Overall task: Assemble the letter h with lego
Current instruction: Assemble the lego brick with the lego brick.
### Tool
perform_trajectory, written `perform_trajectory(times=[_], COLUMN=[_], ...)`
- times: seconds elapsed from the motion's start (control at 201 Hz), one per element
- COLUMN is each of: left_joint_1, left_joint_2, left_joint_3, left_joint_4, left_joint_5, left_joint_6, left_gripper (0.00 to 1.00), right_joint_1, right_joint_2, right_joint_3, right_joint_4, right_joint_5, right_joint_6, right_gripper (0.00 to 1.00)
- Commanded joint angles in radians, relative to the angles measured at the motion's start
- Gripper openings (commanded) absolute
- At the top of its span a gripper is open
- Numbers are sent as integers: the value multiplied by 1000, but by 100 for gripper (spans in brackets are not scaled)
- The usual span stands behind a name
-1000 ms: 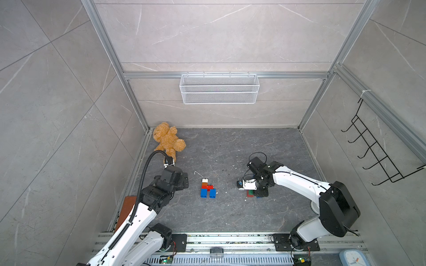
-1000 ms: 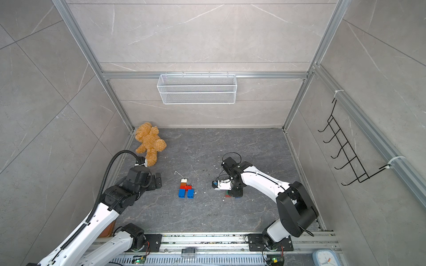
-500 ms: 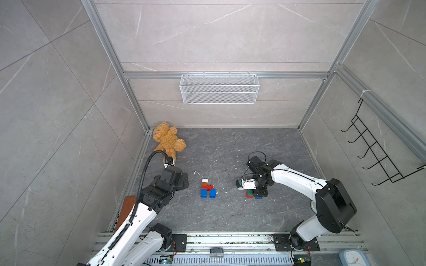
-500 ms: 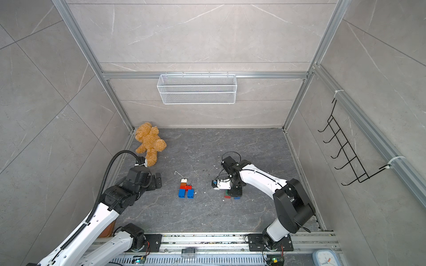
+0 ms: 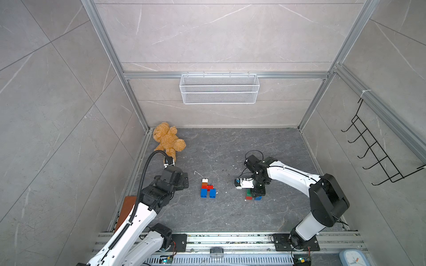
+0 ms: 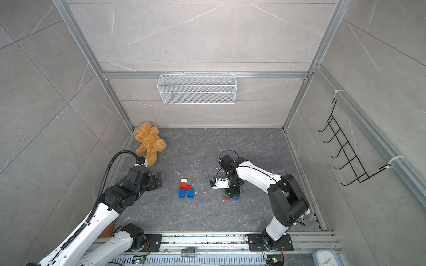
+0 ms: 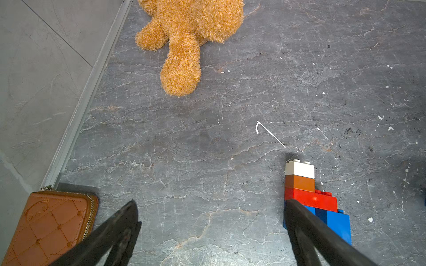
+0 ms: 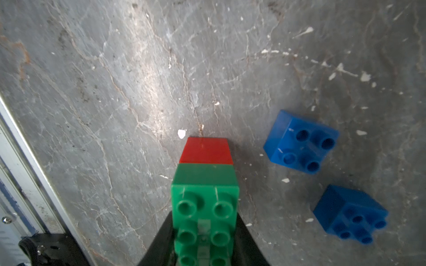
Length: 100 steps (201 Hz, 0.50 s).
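Grey counter [image 5: 230, 214] holds the half-built h [image 5: 208, 188] in the middle; the left end effector [image 7: 210, 203] is spread, the right end effector [image 8: 205, 232] pinches the green brick [image 8: 205, 184] nearby, and the red brick [image 8: 206, 150] under it might pop off if their join is loose.

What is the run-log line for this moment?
right jaws: shut on green brick stacked on red brick | left jaws: open, empty | partial build: clear of both jaws

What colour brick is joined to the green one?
A red brick, joined to the green brick; clearest in right wrist view.
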Motion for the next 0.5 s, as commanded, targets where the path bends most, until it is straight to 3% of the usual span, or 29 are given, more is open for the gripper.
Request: perform_trajectory(times=[0.0,0.294,0.494], left_joint_1=[-2,-2,-1], left_joint_2=[-9,-15,-4], left_joint_3=[33,31,33], left_joint_4=[-1,1,1], left_joint_5=[-2,-1,7], left_joint_6=[1,1,4], left_gripper=[100,100,100], right_joint_1=[11,18,12], right_joint_2=[52,-22,-34], right_joint_3=[-68,-119,-161], right_joint_4=[66,169,207], right_joint_5=[97,112,9], right_joint_6=[23,55,75], right_gripper=[0,0,0])
